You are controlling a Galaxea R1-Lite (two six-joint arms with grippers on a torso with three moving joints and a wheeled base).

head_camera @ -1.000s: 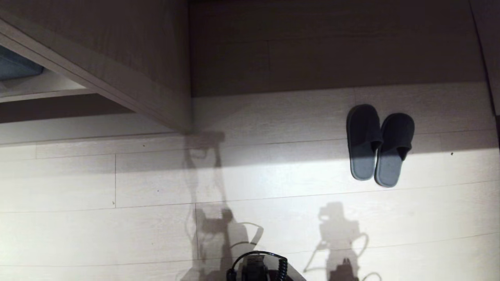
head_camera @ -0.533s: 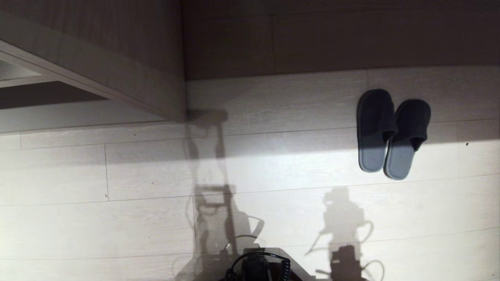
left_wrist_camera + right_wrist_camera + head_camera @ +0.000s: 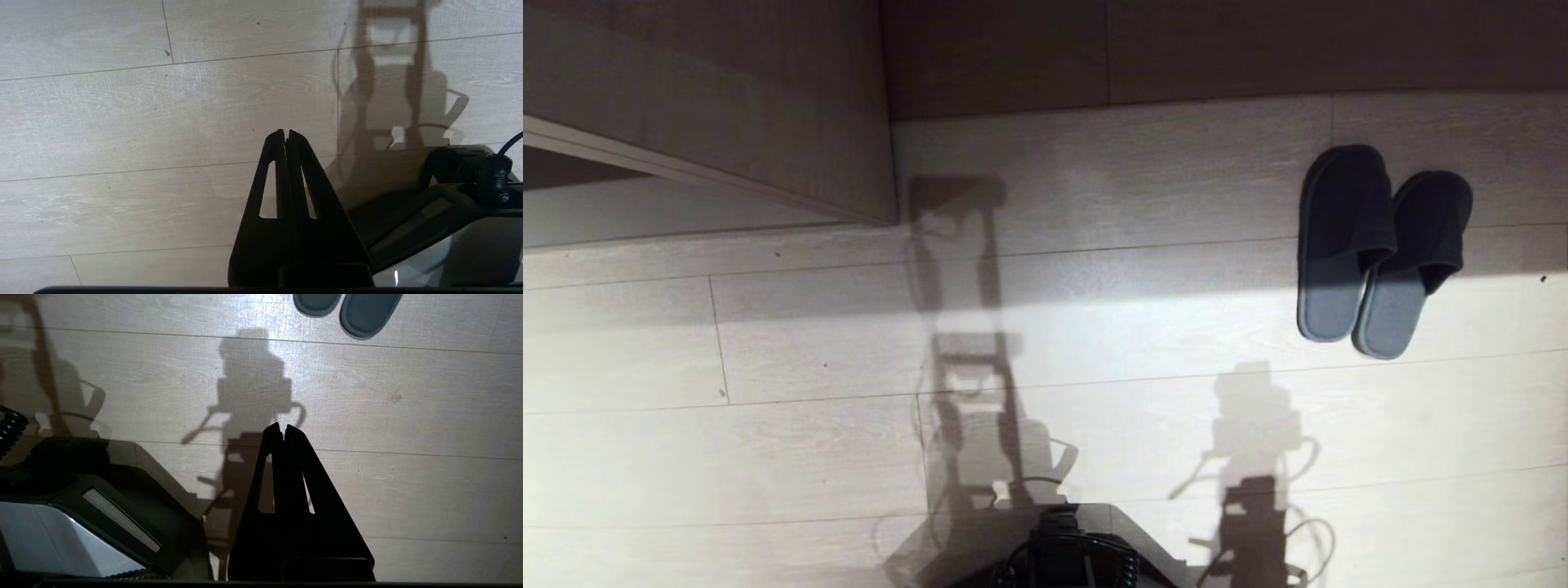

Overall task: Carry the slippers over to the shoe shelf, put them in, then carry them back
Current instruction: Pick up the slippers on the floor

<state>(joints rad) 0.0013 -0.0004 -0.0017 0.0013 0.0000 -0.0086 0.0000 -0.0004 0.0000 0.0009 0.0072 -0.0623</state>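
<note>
I see the slippers [image 3: 1380, 249] lying side by side on the floor [image 3: 809, 343], at about two o'clock from my base. The left claw [image 3: 286, 132] and right claw [image 3: 282, 426] both hang clenched and empty above the floor.

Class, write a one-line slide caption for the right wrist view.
Right gripper, fingers shut, hangs above pale floor; slippers lie ahead.
</note>
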